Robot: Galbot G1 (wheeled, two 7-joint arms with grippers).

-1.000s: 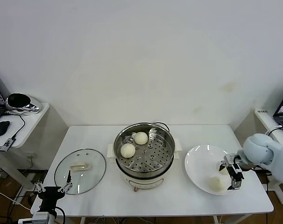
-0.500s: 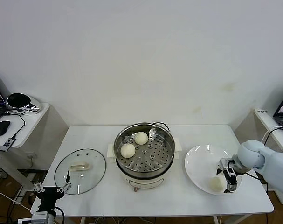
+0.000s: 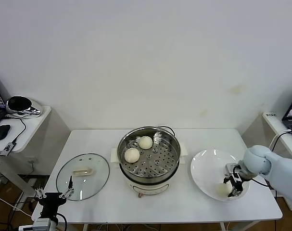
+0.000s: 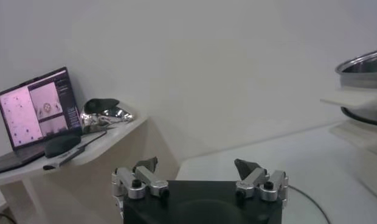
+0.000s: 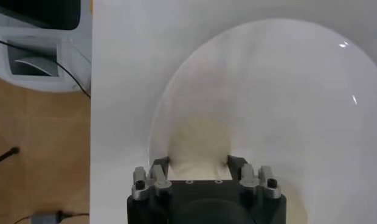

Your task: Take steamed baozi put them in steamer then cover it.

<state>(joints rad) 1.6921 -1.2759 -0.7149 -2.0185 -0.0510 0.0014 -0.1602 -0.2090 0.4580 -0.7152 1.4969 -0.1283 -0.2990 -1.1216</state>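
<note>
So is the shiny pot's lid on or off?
Off. The clear glass lid lies flat on the white table, left of the open steel steamer.

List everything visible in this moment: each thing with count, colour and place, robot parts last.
Baozi: four in view, cream-white; two in the steamer, two on the plate, one of them between the right pincer's fingers.
Steamer: one, shiny steel on a white base, table centre.
Cover: one, clear glass with cream handle, flat on the table left of the steamer.
Plate: one, white, right of the steamer.
Table: one, white.
Side shelf: one, white, far left, with a black mouse and a laptop.
Left pincer: open, parked at the near left table edge.
Right pincer: closing around a baozi on the plate.
</note>
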